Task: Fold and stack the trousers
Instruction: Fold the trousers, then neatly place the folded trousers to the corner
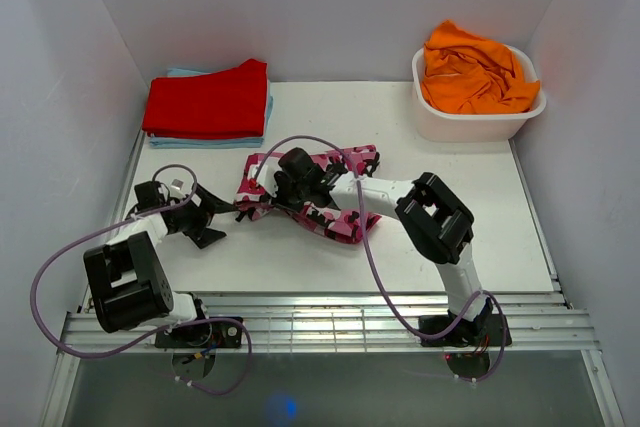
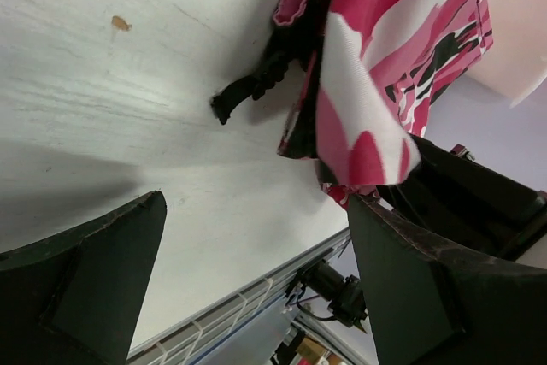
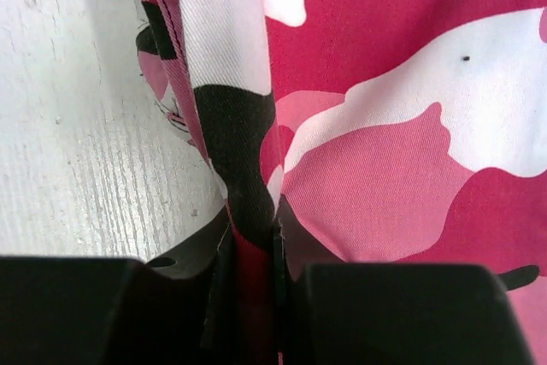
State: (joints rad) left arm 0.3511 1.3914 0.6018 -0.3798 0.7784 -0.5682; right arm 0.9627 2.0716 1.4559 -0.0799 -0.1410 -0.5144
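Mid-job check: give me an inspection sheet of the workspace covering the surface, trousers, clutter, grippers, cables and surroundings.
Surface: white table; small brown speck ahead of the left gripper.
Job's things: camouflage trousers bunched mid-table, apart from the other garments; black cord trailing off one edge.
Clutter: red garment folded on a light blue cloth, far left; orange garment heaped in a white tub, far right.
Grippers: left gripper open, empty, just short of the trousers; right gripper shut on a trouser fold.
Cables: purple cables loop off both arms; the right one passes over the trousers.
Surroundings: white walls; metal rail at the near edge.
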